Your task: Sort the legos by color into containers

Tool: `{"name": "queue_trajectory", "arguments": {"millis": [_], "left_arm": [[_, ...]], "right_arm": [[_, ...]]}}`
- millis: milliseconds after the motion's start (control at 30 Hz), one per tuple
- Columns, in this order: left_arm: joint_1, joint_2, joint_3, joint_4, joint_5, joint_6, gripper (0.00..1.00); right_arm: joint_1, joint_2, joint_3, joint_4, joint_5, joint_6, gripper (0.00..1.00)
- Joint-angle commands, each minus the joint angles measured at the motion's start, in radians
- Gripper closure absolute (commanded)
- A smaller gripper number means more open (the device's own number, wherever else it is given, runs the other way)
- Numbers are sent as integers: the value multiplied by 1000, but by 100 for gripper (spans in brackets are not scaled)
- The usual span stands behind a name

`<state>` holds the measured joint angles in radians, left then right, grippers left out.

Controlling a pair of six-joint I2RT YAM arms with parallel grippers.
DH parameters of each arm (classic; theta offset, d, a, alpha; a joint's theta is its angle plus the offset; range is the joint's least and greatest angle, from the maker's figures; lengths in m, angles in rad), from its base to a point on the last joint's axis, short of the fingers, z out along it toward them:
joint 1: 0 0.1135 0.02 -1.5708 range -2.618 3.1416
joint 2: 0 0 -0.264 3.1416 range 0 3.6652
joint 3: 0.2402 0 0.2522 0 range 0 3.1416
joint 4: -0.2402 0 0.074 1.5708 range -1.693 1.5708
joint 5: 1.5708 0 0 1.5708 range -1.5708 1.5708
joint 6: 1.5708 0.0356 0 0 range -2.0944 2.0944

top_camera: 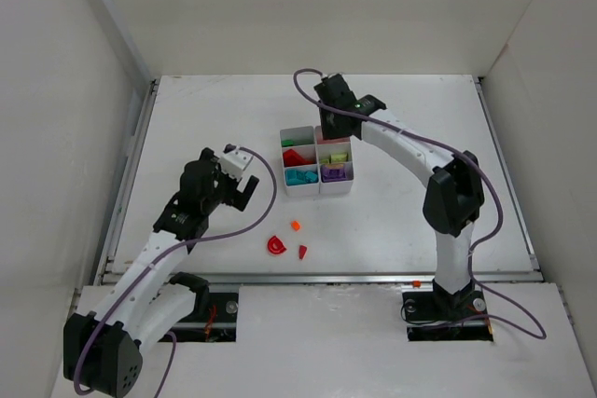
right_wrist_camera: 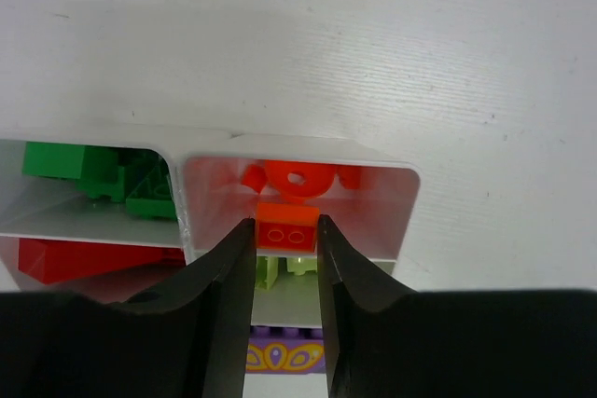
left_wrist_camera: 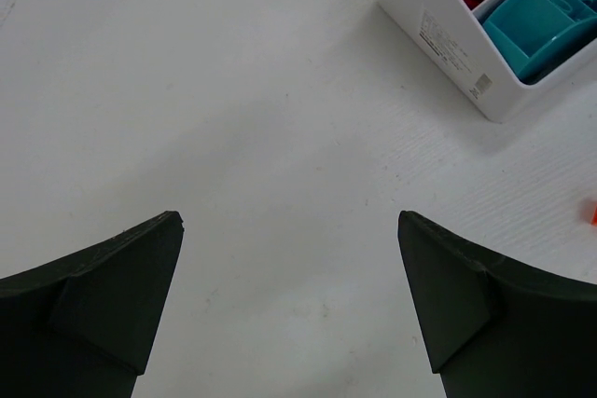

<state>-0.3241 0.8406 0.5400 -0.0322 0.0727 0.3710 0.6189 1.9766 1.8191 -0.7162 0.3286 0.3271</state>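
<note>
The white containers [top_camera: 317,190] stand mid-table, their compartments holding sorted legos. My right gripper [top_camera: 331,130] hangs over the far right compartment [right_wrist_camera: 298,148]. It is shut [right_wrist_camera: 286,232] on an orange brick [right_wrist_camera: 286,236], held just above the orange pieces [right_wrist_camera: 298,178] lying in that compartment. Green pieces [right_wrist_camera: 93,171], red pieces [right_wrist_camera: 75,258], lime pieces [right_wrist_camera: 278,273] and a purple piece [right_wrist_camera: 284,349] fill neighbouring compartments. My left gripper [top_camera: 248,172] is open and empty [left_wrist_camera: 289,221] over bare table left of the containers [left_wrist_camera: 448,44], where teal pieces [left_wrist_camera: 536,16] show.
Three loose legos lie on the table in front of the containers: a red curved piece [top_camera: 276,246], a small orange piece [top_camera: 295,226] and a small red piece [top_camera: 303,251]. White walls enclose the table on the left, back and right.
</note>
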Motion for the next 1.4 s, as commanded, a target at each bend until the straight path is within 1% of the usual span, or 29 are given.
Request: {"name": "queue_trajectory", "arguments": {"millis": [0,67,100,133,167,200,267,333,433,533,567,600,633,667,700,767,800,867,933,1000,1033,1067,1167,1267,1333,1367], "left_arm": [[5,-3,48,-31,55,71,0],[5,-3,48,-51,64,80,0],[5,-3,48,-51,64,80,0],[5,-3,48,-51,64,80,0],[5,-3,48,-51,73,80,0],[5,-3,57,-60,73,69,0],[5,8,57,-60,85,69,0],[5,8,66,-74,110,69,0],[5,8,75,-95,150,97,0],[5,8,75,-121,208,157,0],[5,-4,66,-136,231,183,0],[5,-26,66,-158,283,215,0],[5,-40,54,-170,309,288,0],[5,-58,34,-184,332,325,0],[5,-98,23,-202,351,357,0],[5,-142,-9,-212,375,393,0],[5,-164,-9,-212,387,393,0],[5,-221,-21,-221,388,370,0],[5,-265,-44,-198,331,266,0],[5,-288,-57,-180,290,183,0],[5,-297,-69,-179,273,127,0],[5,-307,-69,-167,272,126,0],[-4,-328,-69,-155,236,126,0],[-13,-328,-69,-155,226,126,0],[-13,-328,-69,-155,226,126,0],[-13,-328,-69,-155,226,126,0]], "right_arm": [[1,4,66,26,-39,-34,100],[1,4,33,46,-51,-34,99],[1,4,11,70,-51,-34,88],[1,4,11,70,-51,-34,63],[1,4,11,70,-60,-34,54],[1,4,20,70,-60,-34,46],[1,13,29,70,-60,-46,34],[1,13,29,80,-91,-63,29],[1,2,38,92,-100,-86,28],[51,-42,39,80,-89,-138,28],[70,-92,-7,90,-89,-158,28],[91,-123,-44,104,-89,-204,28],[116,-155,-90,122,-100,-227,28],[164,-188,-189,154,-120,-244,28],[186,-241,-240,167,-144,-253,28],[247,-277,-331,187,-221,-231,28],[266,-286,-401,201,-238,-214,30],[312,-286,-449,213,-249,-188,35],[389,-286,-497,245,-249,-178,36],[439,-286,-530,290,-261,-178,36],[439,-256,-544,322,-270,-178,36],[440,-240,-553,331,-270,-154,37],[440,-181,-544,351,-270,-119,37],[440,-135,-511,360,-261,-118,37],[440,-105,-482,339,-214,-99,39],[440,-91,-471,313,-194,-99,41]]}}
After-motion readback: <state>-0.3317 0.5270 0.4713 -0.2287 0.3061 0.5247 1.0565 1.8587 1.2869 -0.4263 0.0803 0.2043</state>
